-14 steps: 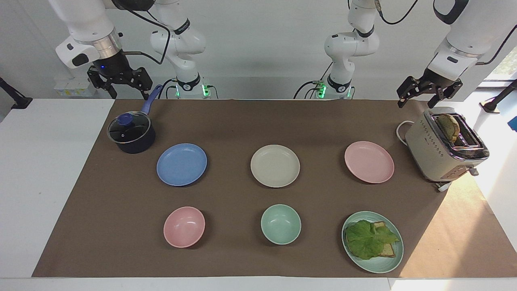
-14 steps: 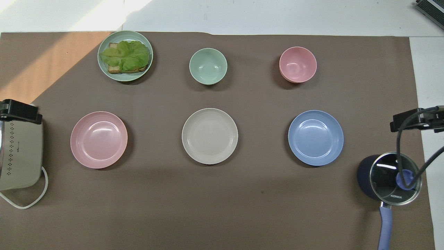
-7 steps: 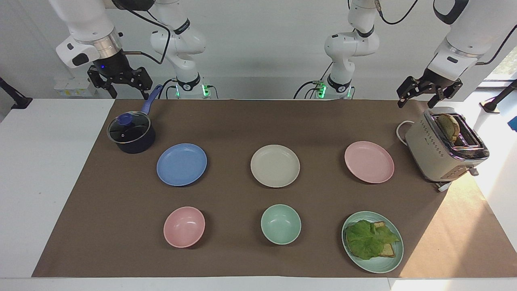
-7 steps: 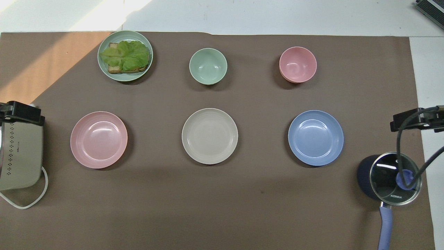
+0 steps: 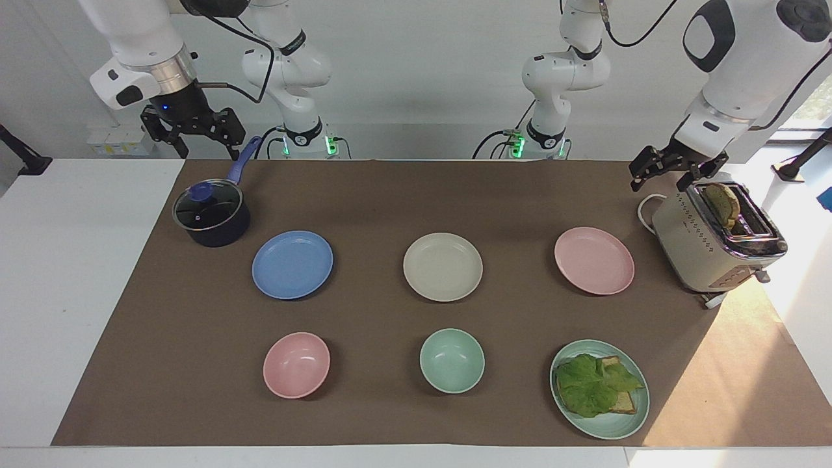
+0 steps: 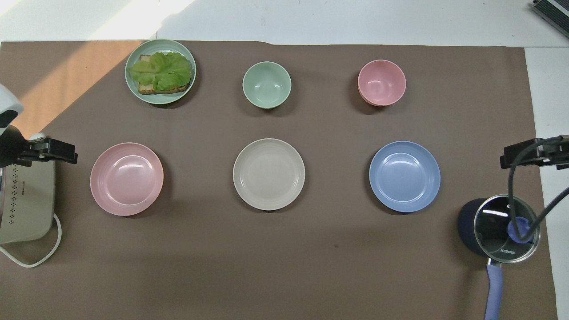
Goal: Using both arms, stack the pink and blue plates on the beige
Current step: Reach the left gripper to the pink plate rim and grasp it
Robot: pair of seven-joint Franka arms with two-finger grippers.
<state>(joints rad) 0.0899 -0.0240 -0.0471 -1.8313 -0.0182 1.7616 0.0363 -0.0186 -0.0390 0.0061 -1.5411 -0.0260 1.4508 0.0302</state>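
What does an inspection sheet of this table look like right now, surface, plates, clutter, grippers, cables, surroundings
Surface: brown mat on a white table.
Job's things: blue plate, beige plate and pink plate lie apart in one row, beige in the middle; nothing stacked.
Clutter: pot, pink bowl, green bowl, green plate with lettuce toast, toaster.
Grippers: left gripper open, over the mat beside the toaster; right gripper open, above the pot.
Cables: toaster cord looped on the mat.
Surroundings: white wall.

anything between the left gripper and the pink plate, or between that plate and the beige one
Nothing visible. The left gripper hangs open by the toaster, with only bare mat between it and the pink plate. The mat between that plate and the beige plate is also bare.
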